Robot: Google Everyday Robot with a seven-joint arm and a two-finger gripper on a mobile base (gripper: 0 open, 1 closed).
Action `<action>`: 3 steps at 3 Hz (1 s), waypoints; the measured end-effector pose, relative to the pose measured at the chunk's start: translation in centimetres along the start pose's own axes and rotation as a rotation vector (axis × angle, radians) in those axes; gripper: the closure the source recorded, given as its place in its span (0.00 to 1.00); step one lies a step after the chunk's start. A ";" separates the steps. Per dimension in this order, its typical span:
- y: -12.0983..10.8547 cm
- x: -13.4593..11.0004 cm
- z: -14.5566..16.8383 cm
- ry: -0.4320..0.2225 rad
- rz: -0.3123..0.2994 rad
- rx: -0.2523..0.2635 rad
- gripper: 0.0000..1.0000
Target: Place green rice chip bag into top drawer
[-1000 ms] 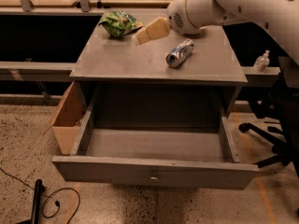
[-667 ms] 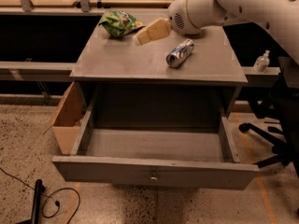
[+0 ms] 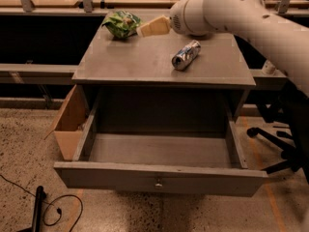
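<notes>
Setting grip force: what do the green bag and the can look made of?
Green rice chip bag: probably thin foil-like film, glossy and crinkled. Can: likely thin metal, shiny silver-blue, looks dented. Gripper is by the bag's edge, contact unclear.

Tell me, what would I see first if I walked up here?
The big white arm reaching in from the top right, its hand by the green bag at the back left of the cabinet. Then the drawer below, pulled wide open toward us. A crushed can lies on the cabinet top too.
</notes>
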State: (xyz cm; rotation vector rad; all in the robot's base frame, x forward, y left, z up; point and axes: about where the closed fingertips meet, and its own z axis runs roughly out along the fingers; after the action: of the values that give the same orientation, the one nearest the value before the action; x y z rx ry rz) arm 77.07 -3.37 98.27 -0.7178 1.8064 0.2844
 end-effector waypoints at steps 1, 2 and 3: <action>-4.9 -0.6 7.1 -0.057 0.048 0.090 0.00; -5.8 1.4 13.9 -0.028 0.096 0.072 0.00; -5.9 1.6 18.7 -0.017 0.116 0.060 0.00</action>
State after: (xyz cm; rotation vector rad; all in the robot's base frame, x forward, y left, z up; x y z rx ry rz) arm 94.75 1.23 91.03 -0.5672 1.8354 0.3107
